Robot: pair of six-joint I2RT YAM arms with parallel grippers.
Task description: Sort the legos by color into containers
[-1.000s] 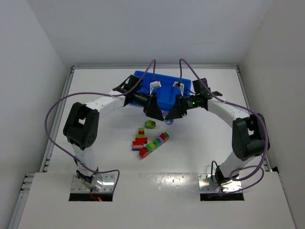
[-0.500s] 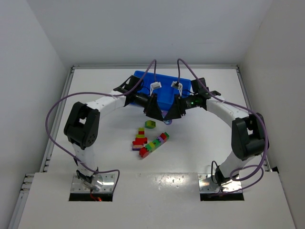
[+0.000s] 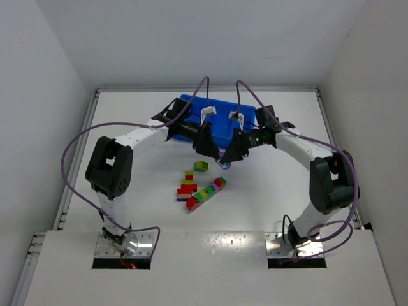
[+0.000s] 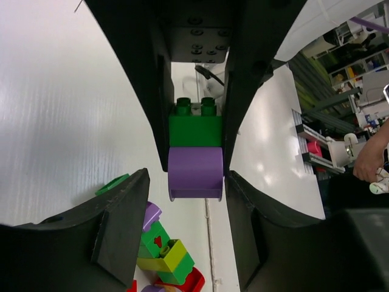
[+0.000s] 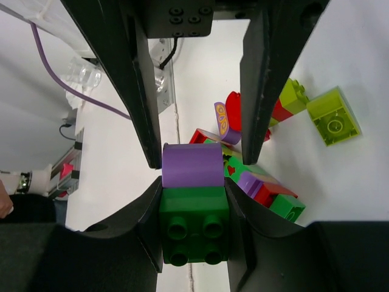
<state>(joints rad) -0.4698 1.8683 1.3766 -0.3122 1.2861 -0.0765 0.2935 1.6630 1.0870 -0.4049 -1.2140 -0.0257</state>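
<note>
A purple brick (image 4: 194, 173) joined to a dark green brick (image 5: 193, 225) hangs above the table in front of the blue tray (image 3: 220, 124). My right gripper (image 5: 193, 201) is shut on the green half. My left gripper (image 4: 188, 177) faces it with its fingers (image 4: 124, 225) close on either side of the purple half, a narrow gap still showing. In the top view the two grippers, left (image 3: 215, 156) and right (image 3: 227, 157), meet nose to nose. The other legos (image 3: 199, 189) lie in a heap just below them.
A single lime-green brick (image 3: 201, 166) sits apart from the heap, also in the right wrist view (image 5: 333, 115). Joined multicoloured strips (image 4: 164, 252) lie under the left gripper. Purple cables arch over both arms above the tray.
My left gripper's jaws have narrowed a lot around the purple half. Both grippers have edged slightly closer together; the right gripper's hold on the green half is the same.
</note>
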